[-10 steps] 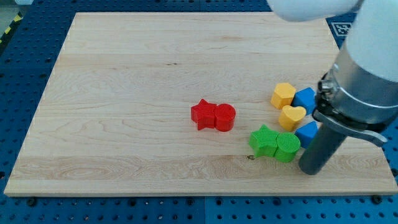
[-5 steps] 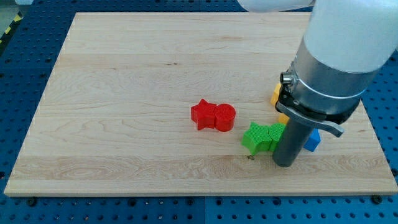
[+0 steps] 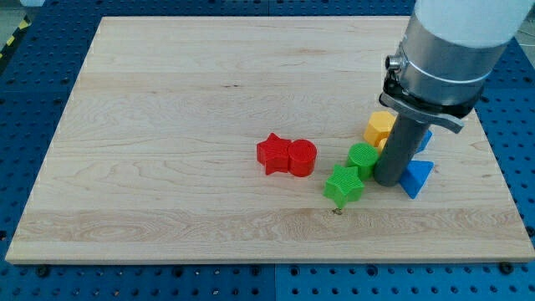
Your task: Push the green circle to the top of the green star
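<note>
On the wooden worktop (image 3: 167, 125), no pincer exists, only my tip (image 3: 388, 181), pressing the right side of the green circle (image 3: 362, 157). This circle sits right of centre, touching the green star (image 3: 343, 185) at its upper right, so it needs more leftward pushing.
</note>
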### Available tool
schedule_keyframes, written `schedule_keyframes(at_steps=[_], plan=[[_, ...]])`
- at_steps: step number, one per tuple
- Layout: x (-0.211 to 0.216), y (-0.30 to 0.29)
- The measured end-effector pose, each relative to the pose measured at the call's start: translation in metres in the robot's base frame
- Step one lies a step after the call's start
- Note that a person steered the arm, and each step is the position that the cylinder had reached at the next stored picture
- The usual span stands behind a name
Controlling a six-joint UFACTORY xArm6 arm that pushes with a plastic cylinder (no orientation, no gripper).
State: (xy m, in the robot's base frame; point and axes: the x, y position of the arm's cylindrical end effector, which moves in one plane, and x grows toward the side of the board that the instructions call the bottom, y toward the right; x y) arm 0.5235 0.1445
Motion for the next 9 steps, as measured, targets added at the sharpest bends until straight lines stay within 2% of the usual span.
schedule_keyframes(at_steps=[2, 4, 6, 9], plan=[[-0.012, 0.005], [-0.049, 0.001], [-0.031, 0.000], [-0.031, -0.018]])
